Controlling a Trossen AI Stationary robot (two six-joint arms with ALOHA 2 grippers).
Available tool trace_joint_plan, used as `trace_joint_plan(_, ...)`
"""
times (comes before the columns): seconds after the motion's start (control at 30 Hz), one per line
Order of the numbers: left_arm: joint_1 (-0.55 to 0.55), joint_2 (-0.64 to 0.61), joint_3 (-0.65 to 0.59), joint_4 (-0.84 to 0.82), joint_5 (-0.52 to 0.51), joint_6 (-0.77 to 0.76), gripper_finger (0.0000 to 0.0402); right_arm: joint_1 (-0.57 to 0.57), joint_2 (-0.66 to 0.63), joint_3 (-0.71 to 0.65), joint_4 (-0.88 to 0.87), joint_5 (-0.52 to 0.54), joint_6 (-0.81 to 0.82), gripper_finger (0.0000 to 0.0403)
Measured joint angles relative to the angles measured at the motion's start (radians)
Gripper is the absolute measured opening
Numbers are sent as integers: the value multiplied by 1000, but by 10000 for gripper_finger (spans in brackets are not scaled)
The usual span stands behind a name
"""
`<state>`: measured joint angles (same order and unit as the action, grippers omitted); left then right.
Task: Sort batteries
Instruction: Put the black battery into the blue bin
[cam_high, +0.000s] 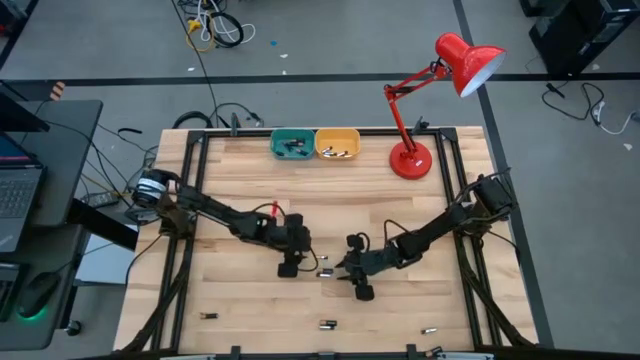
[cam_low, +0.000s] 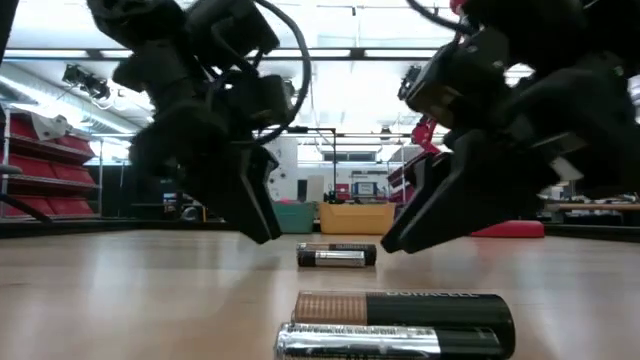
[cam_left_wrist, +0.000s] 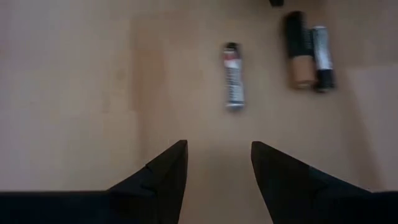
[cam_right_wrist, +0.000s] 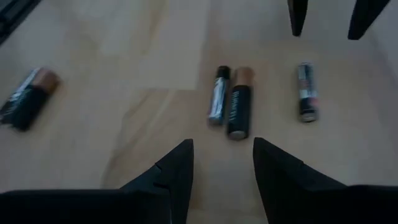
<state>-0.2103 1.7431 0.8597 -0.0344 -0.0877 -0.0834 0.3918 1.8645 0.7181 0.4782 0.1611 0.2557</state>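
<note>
Three batteries lie flat on the wooden table between my grippers: a pair side by side (cam_right_wrist: 231, 102) (cam_left_wrist: 308, 50) and a single one (cam_right_wrist: 306, 91) (cam_left_wrist: 233, 76) (cam_low: 337, 255). In the high view they show as small dark marks (cam_high: 324, 268). My left gripper (cam_high: 297, 266) (cam_left_wrist: 214, 165) is open and hovers just left of them, pointing at the single battery. My right gripper (cam_high: 352, 285) (cam_right_wrist: 221, 165) is open and hovers just right of them, pointing at the pair. Another battery (cam_right_wrist: 28, 98) lies off to the side.
A teal bin (cam_high: 292, 144) and a yellow bin (cam_high: 337, 144) stand at the far edge, each with small items inside. A red desk lamp (cam_high: 410, 158) stands right of them. More batteries lie near the near edge (cam_high: 208, 316) (cam_high: 327, 324) (cam_high: 428, 330).
</note>
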Motion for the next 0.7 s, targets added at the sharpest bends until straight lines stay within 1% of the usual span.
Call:
trace_joint_plan(0.1, -44, 17, 0, 32, 0, -3, 193, 29, 0, 0, 0, 62, -10, 153)
trace_joint_plan(0.2, -82, 56, 1, 116, 2, -7, 193, 61, 0, 0, -3, 152, -45, 157)
trace_joint_plan(0.27, -100, 89, 0, 165, -8, -16, 193, 81, 0, 0, -2, 188, -53, 165)
trace_joint_plan(0.33, -113, 117, 3, 216, -18, -36, 193, 97, 0, 0, -2, 203, -38, 178)
trace_joint_plan(0.43, -125, 144, 4, 235, -48, -85, 193, 120, -1, 0, -6, 204, -2, 200)
trace_joint_plan(0.53, -134, 151, 4, 238, -55, -123, 193, 146, -1, 0, -6, 209, 29, 217)
trace_joint_plan(0.63, -145, 153, 3, 258, -79, -146, 193, 165, 0, 0, 9, 233, 53, 223)
trace_joint_plan(0.7, -150, 154, 3, 279, -89, -157, 193, 169, 18, 1, 51, 248, 65, 222)
